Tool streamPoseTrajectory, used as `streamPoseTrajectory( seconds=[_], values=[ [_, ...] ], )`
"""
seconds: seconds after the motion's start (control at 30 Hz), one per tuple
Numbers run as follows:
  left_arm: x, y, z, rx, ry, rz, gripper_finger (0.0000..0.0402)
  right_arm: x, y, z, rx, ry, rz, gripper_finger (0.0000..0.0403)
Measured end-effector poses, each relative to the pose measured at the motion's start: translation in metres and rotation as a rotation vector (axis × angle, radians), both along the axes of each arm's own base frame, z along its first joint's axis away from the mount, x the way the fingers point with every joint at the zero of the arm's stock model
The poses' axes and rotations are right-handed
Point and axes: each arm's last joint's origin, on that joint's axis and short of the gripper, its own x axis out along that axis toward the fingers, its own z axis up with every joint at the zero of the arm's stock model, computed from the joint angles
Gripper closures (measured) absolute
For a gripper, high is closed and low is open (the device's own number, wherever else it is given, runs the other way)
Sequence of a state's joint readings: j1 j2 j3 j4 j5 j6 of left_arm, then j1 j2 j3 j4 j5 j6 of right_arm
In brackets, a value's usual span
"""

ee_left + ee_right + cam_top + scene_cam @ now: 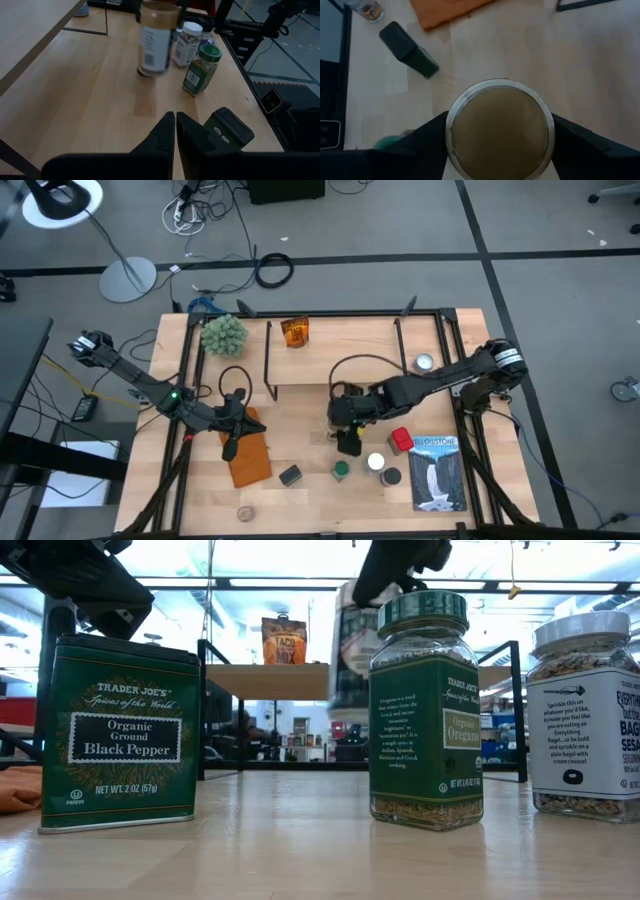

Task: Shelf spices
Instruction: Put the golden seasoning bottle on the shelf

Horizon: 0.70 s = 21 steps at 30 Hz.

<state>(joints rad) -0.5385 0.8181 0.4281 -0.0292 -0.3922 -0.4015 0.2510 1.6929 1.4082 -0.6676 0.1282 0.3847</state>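
Near the middle of the table, just in front of the shelf (350,350), the right gripper (349,423) holds a tan-lidded spice jar (499,129) by its sides, its fingers clamped either side of the body just under the lid. The jar hangs clear of the tabletop (300,500), which looks like a lift meant to carry it up onto the light wooden board. Already up there sits an amber packet (294,332); a small white-lidded jar (426,362) stands on the table just right of the shelf.

Below, the rest wait in a loose cluster by the blue-and-white book (438,472): the oregano jar (425,710), the bagel-seasoning jar (585,720), a red tin (401,441) and, a little apart, the black pepper tin (120,730). One more small jar (245,513) stands alone near the front edge.

Over the orange notebook (248,455), the left gripper (233,430) waits with its fingers pressed together, holding nothing, well out of the right arm's way.
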Motion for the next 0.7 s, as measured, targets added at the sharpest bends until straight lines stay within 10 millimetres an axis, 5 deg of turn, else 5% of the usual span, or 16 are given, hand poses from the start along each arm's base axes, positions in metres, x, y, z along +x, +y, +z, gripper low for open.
streamPoseTrajectory(
  seconds=[0.27, 0.7],
  values=[
    [0.000, 0.000, 0.000, 0.002, 0.000, -0.001, 0.0381, -0.022, -0.031, 0.039, -0.011, -0.009, -0.067, 0.0122],
    [0.000, 0.000, 0.000, 0.005, -0.001, 0.002, 0.0381, -0.047, -0.087, 0.132, -0.150, -0.012, -0.136, 0.0122]
  ],
)
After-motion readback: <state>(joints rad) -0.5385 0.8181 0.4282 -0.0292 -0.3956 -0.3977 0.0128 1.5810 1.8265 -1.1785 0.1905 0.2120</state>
